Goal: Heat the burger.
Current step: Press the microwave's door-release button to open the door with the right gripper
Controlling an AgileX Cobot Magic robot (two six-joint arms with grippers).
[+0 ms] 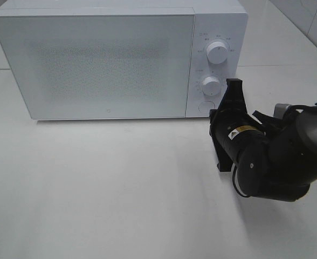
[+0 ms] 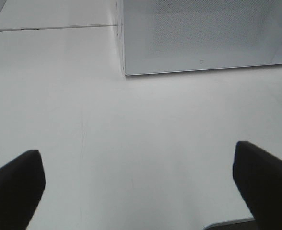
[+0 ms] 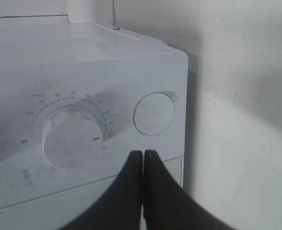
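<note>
No sight of the burger in any view, so where it sits cannot be told. The white microwave (image 1: 110,59) stands at 11 o'clock on the worktop (image 1: 121,189), door shut, and its dotted window gives nothing away. The right tool (image 3: 143,160) reaches in from 4 o'clock. Its fingertips are pressed tight together, gripping nothing, close in front of the lower dial (image 1: 211,85), with the round button (image 1: 204,107) at that dial's 6 o'clock. The left tool (image 2: 137,155) is spread wide, holding nothing, above bare worktop.

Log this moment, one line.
microwave: door shut | burger: not visible | right claw: shut, tips near lower knob and round button | left claw: open, over table
</note>
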